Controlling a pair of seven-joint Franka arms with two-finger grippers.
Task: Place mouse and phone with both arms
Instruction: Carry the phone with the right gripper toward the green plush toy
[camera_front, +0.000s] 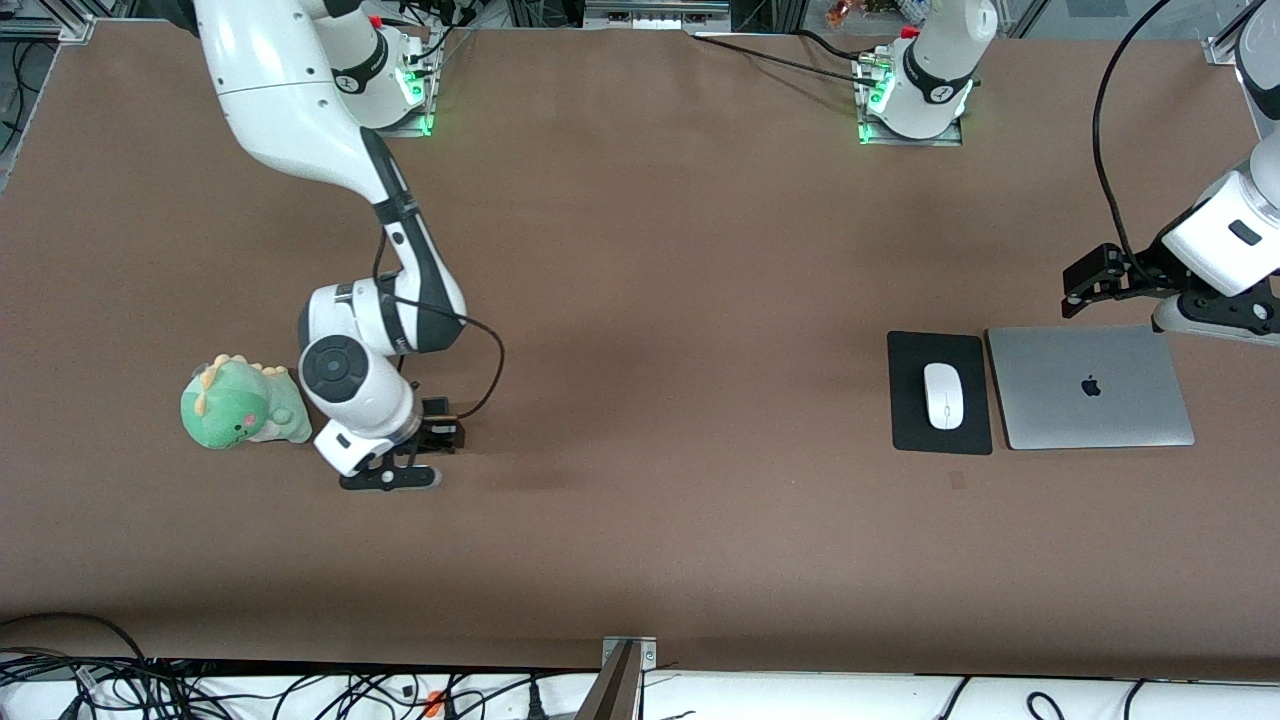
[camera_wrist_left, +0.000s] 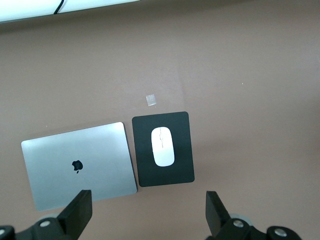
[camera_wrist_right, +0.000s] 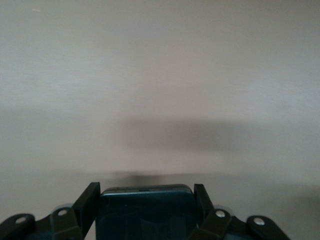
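The white mouse (camera_front: 943, 395) (camera_wrist_left: 162, 146) lies on a black mouse pad (camera_front: 910, 410) (camera_wrist_left: 182, 170) toward the left arm's end of the table. My left gripper (camera_front: 1080, 286) (camera_wrist_left: 147, 212) hangs open and empty above the table, just past the pad's and the laptop's edges. Its two fingers (camera_wrist_left: 80, 210) stand wide apart. The black phone (camera_wrist_right: 146, 210) is clamped between the fingers of my right gripper (camera_front: 446, 436) (camera_wrist_right: 146, 200), low over bare table beside the plush toy, toward the right arm's end.
A closed silver laptop (camera_front: 1090, 385) (camera_wrist_left: 80, 165) lies next to the mouse pad. A green plush dinosaur (camera_front: 240, 405) sits close to the right arm's wrist. A small pale mark (camera_wrist_left: 150, 100) is on the brown table (camera_front: 680, 300) near the pad.
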